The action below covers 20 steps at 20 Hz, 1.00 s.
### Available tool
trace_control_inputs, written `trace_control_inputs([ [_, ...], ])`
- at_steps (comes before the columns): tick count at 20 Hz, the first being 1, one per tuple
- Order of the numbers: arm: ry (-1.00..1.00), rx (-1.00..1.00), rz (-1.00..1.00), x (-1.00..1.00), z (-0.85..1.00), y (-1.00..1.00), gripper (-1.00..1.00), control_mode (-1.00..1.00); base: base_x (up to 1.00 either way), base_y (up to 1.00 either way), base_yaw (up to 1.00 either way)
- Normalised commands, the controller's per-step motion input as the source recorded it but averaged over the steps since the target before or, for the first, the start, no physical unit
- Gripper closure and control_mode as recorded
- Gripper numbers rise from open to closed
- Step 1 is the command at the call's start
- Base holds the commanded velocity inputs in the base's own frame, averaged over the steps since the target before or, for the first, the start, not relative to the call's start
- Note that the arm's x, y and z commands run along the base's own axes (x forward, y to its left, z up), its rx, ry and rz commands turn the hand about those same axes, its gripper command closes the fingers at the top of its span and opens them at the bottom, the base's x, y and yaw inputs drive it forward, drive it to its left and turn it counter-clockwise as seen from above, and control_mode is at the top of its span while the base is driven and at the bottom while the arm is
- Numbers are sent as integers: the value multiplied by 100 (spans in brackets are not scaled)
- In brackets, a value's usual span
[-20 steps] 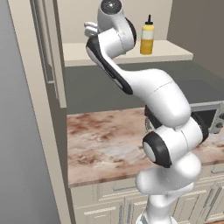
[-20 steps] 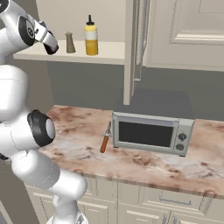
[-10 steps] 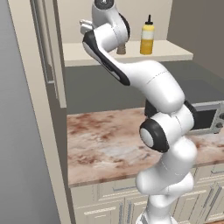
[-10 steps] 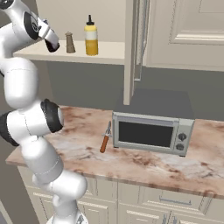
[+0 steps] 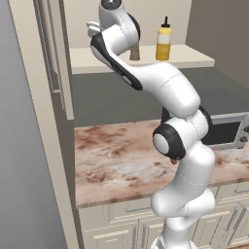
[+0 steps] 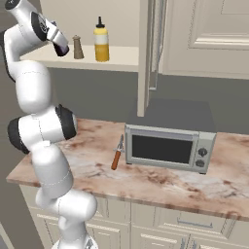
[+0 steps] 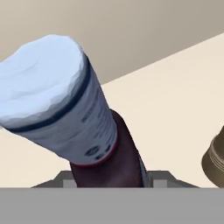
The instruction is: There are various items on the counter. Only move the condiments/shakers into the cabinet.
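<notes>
My gripper [image 7: 112,181] is shut on the dark bottle [image 7: 70,118], whose pale blue cap and white label point away from the hand, tilted over the cream shelf [image 7: 175,87] of the cabinet. In the right base view the gripper [image 6: 61,47] holds the bottle at the shelf's left end. The tan pepper shaker [image 6: 77,47] and the yellow squeeze bottle [image 6: 101,40] stand upright on the shelf [image 6: 121,56] just to its right. The left base view has the shaker [image 5: 134,52] partly behind my arm and the yellow bottle in plain view to the right of it. The shaker [image 7: 215,159] is at the hand view's right edge.
On the marbled counter [image 6: 160,182] stand a microwave [image 6: 170,146] and a thin orange-brown stick-like item [image 6: 116,155] beside it. An open cabinet door [image 6: 147,48] hangs right of the shelf; a tall beige panel [image 5: 53,53] borders its left side.
My arm's lower links and elbow have swung round while the hand stayed at the shelf's left end with the bottle held. The shaker and yellow bottle have not moved.
</notes>
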Motion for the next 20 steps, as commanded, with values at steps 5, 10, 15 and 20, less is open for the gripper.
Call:
trace_control_inputs([
  [5,0,0,-1,26,-12,0,100,-100,0,0,0],
  [10,0,0,-1,25,-15,0,100,-100,0,0,0],
  [15,0,-2,0,23,-20,0,100,-100,0,0,0],
  [20,0,-3,0,18,-7,0,-100,-100,0,0,0],
])
